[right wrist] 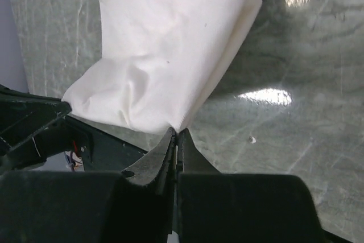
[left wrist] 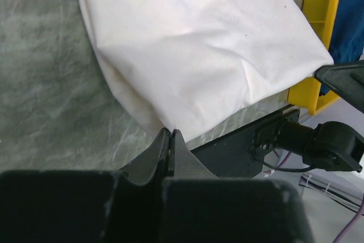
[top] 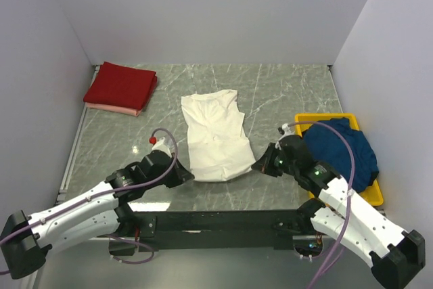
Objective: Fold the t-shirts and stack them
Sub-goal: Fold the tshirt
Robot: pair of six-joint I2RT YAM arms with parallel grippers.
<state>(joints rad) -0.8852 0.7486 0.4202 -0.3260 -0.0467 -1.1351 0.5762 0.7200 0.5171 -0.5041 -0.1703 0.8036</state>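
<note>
From above, you have the cream shirt (top: 215, 137) lying lengthwise in the middle of the table (top: 284, 93), already narrowed into a long panel. The left gripper (top: 190, 178) sits at its near left corner and the right gripper (top: 257, 166) at its near right corner. That placement makes sense if you mean to carry the near edge toward the far edge and halve the panel. At the far left the red shirt (top: 122, 84) lies folded on the pink shirt (top: 116, 107), which looks like the stack this one should join. The navy shirt (top: 342, 150) is bunched in the yellow bin (top: 325, 117) at the right, not yet folded

In the left wrist view, the gripper's jaws are pressed together with the shirt's corner meeting their tips, so you appear to have cloth pinched there. How many layers are caught is hidden. The hem runs taut toward the other gripper, and the bin stands beyond it

In the right wrist view, the same holds: jaws closed tight on the opposite corner, the cloth rising away from the tips with a soft crease near the hem. Holding both corners keeps that edge straight, so lift evenly or the fold will likely skew
</note>
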